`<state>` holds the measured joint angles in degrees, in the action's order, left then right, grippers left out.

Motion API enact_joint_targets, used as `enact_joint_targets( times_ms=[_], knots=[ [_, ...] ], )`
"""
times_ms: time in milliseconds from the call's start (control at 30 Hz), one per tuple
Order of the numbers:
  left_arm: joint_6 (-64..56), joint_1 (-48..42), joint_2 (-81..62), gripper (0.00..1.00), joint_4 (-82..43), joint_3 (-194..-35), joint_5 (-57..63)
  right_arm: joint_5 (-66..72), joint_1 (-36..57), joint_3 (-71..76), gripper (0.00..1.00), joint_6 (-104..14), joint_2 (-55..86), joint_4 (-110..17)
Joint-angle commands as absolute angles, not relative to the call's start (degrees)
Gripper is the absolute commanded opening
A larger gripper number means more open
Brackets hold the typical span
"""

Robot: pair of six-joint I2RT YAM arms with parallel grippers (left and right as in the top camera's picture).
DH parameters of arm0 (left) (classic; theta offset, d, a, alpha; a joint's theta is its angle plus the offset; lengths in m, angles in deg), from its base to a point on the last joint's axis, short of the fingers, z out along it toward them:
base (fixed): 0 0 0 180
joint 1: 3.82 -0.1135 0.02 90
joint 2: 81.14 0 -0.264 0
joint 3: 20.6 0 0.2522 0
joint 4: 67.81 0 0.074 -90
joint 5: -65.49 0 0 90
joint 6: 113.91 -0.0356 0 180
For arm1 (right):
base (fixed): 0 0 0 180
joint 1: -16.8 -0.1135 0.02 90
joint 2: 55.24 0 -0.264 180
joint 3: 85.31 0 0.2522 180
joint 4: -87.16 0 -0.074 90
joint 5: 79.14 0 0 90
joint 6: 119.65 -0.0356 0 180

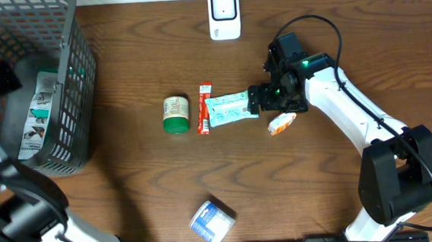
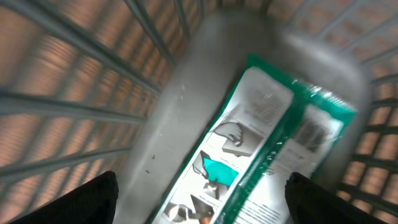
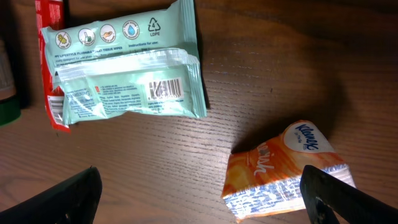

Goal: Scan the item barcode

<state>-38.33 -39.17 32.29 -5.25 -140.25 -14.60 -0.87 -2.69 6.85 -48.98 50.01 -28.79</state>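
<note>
The left gripper [image 2: 198, 202] is hanging inside the basket [image 1: 77, 92] at the far left, fingers spread wide and gripping nothing, with a green-and-white packet [image 2: 249, 155] lying flat on the basket floor beneath it. I'm taking that one as still to come out. The right gripper [image 3: 205, 202] is hovering low over the table [image 1: 331, 21], right of centre, its fingers also spread wide with nothing between them. The wipes [image 3: 124, 68] are lying just to its left with the barcode [image 3: 166, 89] facing up, and an orange tissue pack [image 3: 283, 168] is sitting close by on the near right. The packet in the basket looks like the next item. The wipes are lying well apart from the scanner [image 1: 224, 15], which is standing at the far edge, centre. A red stick [image 1: 204, 108] is touching the wipes' left end, a jar [image 1: 175, 114] is lying just left of that, and a blue pack [image 1: 212, 222] is lying at the near edge. So I'm judging the job as nearly done: one item left in the basket and five out on the table.
</note>
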Motion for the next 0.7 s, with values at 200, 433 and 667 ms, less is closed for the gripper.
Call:
enact_joint_targets(
  times_ms=[200,433,667],
  knots=[
    [-42.3,-39.1,42.9,0.89,-5.4,-140.6,-14.9,-0.3,-3.2,7.4,0.99,-49.8,49.2,-28.7],
    [-42.3,-39.1,49.1,0.90,-4.0,-140.6,-12.2,-0.3,-3.2,7.4,0.99,-49.8,49.2,-28.7],
    [-42.3,-39.1,50.6,0.90,-0.5,-140.6,-4.7,-0.3,-3.2,7.4,0.99,-49.8,49.2,-28.7]
  ],
)
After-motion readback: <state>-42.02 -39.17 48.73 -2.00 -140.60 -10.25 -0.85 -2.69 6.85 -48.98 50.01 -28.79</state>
